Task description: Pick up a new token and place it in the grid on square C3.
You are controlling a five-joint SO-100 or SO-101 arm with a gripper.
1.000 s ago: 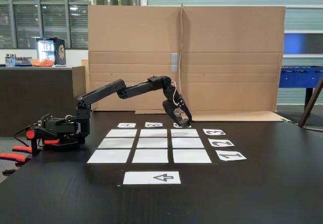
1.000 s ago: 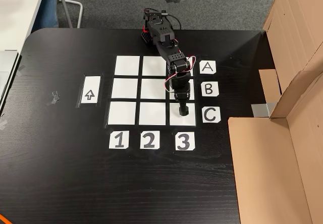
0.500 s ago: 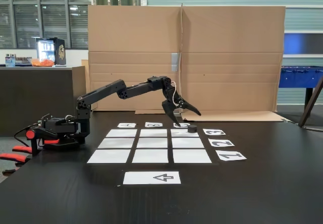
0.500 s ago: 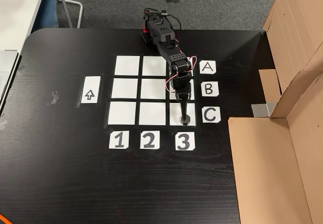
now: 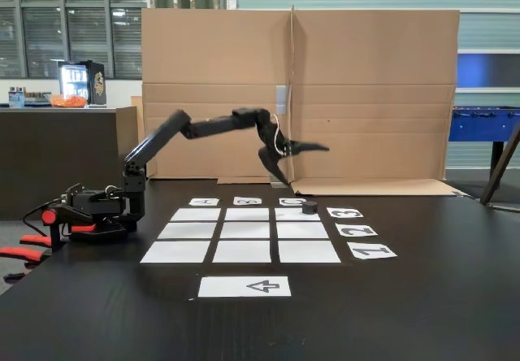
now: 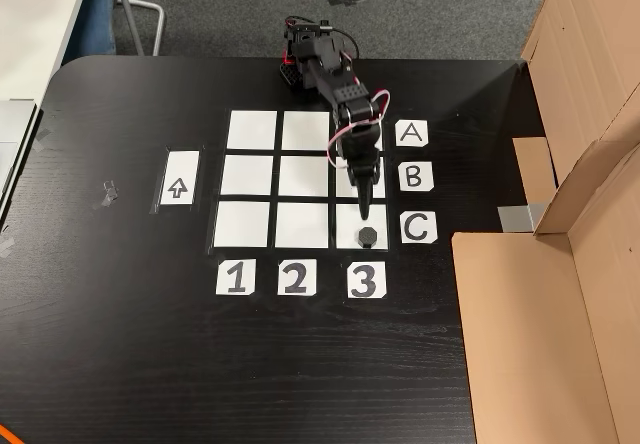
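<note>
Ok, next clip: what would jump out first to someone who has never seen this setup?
Probably the black arm stretched over the table, its gripper open and raised above the far right corner of the grid in the low fixed view. Next, the small dark token sitting alone on square C3, beside the C label and above the 3 label in the fixed view from above. Behind the table stands a large cardboard screen.

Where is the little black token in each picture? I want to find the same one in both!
A fixed view, from the side: the token sits on the far right cell of the grid, just left of the "3" label.
A fixed view, from above: the token sits on the bottom right cell, between the "C" label and the "3" label.
Shared landmark: the "3" label beside it in both fixed views.
</note>
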